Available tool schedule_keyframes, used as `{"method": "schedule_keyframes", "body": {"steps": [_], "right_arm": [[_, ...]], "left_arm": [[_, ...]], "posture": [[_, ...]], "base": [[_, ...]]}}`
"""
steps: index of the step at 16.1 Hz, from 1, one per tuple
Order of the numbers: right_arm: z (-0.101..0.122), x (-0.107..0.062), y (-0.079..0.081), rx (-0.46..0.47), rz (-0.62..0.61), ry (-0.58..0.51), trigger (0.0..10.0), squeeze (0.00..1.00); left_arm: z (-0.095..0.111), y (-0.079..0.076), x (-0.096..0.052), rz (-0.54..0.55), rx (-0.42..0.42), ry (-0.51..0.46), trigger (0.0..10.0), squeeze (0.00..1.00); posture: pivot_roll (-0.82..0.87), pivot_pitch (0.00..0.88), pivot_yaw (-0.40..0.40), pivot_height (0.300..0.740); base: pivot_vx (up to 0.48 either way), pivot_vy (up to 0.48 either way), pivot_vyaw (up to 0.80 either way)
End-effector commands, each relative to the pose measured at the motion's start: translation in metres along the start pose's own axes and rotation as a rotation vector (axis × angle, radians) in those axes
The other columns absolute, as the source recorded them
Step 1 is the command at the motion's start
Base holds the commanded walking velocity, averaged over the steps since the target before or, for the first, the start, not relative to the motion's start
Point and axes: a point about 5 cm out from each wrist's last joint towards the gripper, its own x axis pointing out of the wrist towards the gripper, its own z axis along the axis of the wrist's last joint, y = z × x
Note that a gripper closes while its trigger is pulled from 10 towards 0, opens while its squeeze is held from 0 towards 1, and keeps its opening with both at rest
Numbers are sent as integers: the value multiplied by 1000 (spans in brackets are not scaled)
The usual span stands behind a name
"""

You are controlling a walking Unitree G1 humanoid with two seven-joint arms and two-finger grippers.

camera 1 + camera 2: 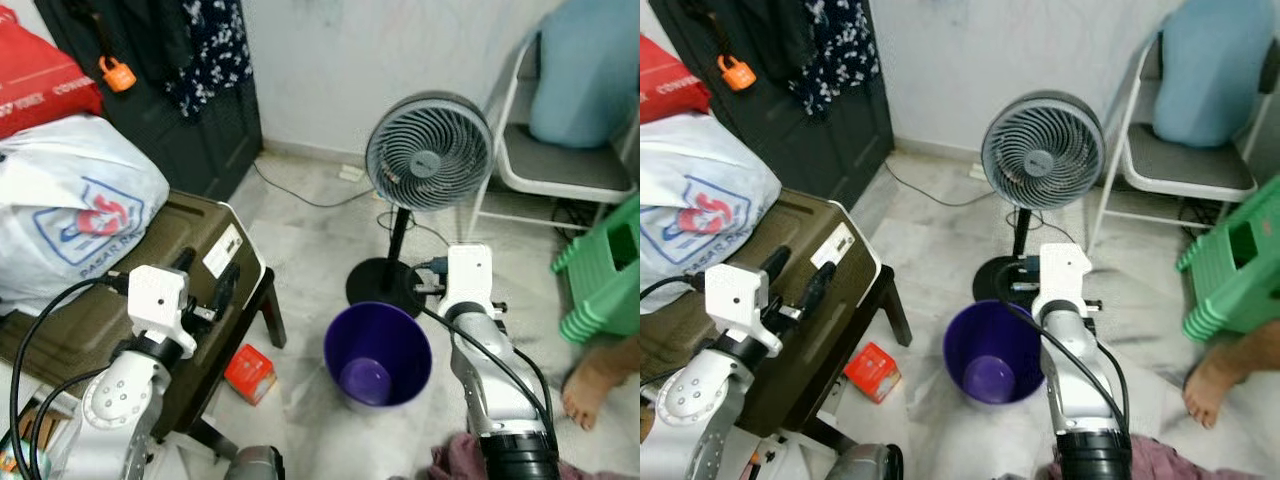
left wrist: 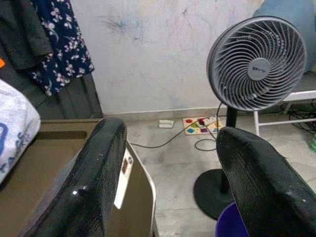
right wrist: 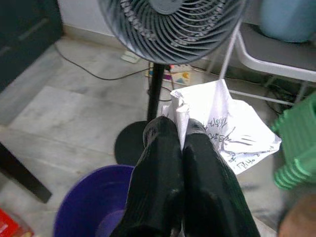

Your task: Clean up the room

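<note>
Pressed tight together, the jaws of the right gripper (image 3: 180,133) pinch one crumpled white sheet of paper (image 3: 227,128) by its upper corner; the sheet hangs out beyond the fingertips, printed with dark writing too small to read. Below the jaws sits one purple bin (image 1: 378,357), open-topped on the pale floor (image 1: 300,230), with nothing inside. Just behind the bin stands one grey fan (image 1: 428,150) on a black round base. In the head views the right arm itself hides the paper and the fingers. The jaws of the left gripper (image 2: 173,163) stand wide apart with nothing between them, held over the near corner of the olive bench (image 1: 190,290), whose edge carries a white label. One white plastic bag (image 1: 70,210) lies on that bench, cut off by the picture's edge. One small red box (image 1: 250,373) lies on the floor between the bench leg and the bin. To the right are a stack of green stools (image 1: 605,270), one white chair (image 1: 560,165) and a person's bare foot (image 1: 590,390), partly cropped; open floor lies between bench and fan.
</note>
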Motion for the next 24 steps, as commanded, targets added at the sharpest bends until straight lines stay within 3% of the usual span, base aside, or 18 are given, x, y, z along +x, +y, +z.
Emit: {"method": "schedule_keyframes", "body": {"steps": [1,8,12,14,16,20,24], "right_arm": [[8,-1,3,4,-5,-18,10000,0],[16,4,19,51,12,-38,10000,0],[28,17,35,5,46,-66,10000,0],[26,24,34,2,48,-54,10000,0],[25,29,42,2,64,-45,10000,0],[14,36,53,-33,92,-31,10000,0],[8,44,50,-51,69,-20,10000,0]], "left_arm": [[1,0,-4,3,15,14,10000,0],[7,-5,-12,12,-5,25,10000,0],[19,-7,-16,-1,8,19,10000,0],[26,-2,-22,-3,39,25,10000,0],[29,8,-38,12,62,70,10000,0],[34,0,-48,-4,52,100,10000,0],[36,-2,-61,-1,40,140,10000,0]], "posture": [[146,86,30,740],[188,137,48,740],[262,182,65,740],[298,204,85,740],[335,245,120,740],[373,291,156,740],[399,321,177,740]], "base": [[0,0,0],[0,0,0],[0,0,0],[0,0,0],[0,0,0],[0,0,0],[0,0,0]]}}
